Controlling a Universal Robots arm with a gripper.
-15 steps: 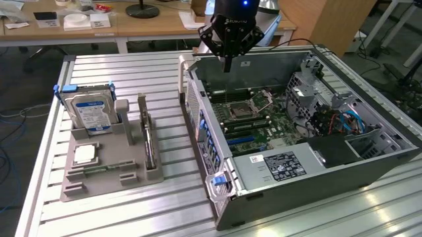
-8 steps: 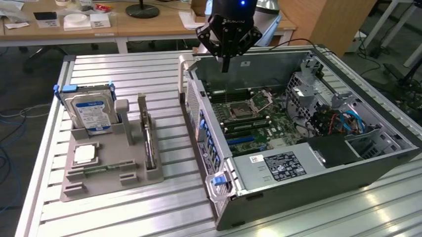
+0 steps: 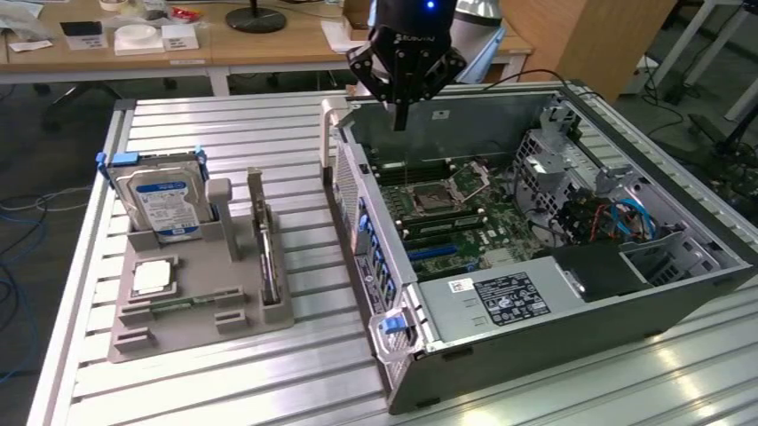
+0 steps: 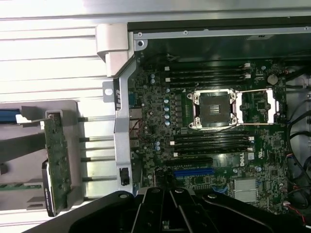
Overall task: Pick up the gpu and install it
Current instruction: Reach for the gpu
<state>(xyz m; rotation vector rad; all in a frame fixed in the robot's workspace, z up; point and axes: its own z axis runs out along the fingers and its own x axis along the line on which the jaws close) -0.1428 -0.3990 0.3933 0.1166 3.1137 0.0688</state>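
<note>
**A:** Exterior view first: which step are we at?

**B:** The very start, I'd judge, with the pick-up not yet begun. Nearest, the tray (image 3: 190,335) lies toward the table's (image 3: 237,395) edge on the exterior view's left. The gpu (image 3: 269,262) stands in it, along the tray edge that faces the case (image 3: 556,342).

**A:** And the arm?

**B:** Farther back, the gripper (image 3: 400,115) hangs above the case's open inside, well apart from the gpu. Its fingers are pressed together and it holds nothing.

**A:** What does the grab call for?

**B:** My guess is parted fingers, brought over the tray and lined up across the card's thin top edge. The tray's posts seem to hug the card at its ends, so the free middle looks like the place to pinch. It would want a straight lift, or it may bind.

**A:** How does the card look?

**B:** Thin and flat, upright on its long edge. The wrist view gives a greenish face dotted with small parts and a dark rim. I'd think it's slim enough to tip if gripped off-centre.
</note>
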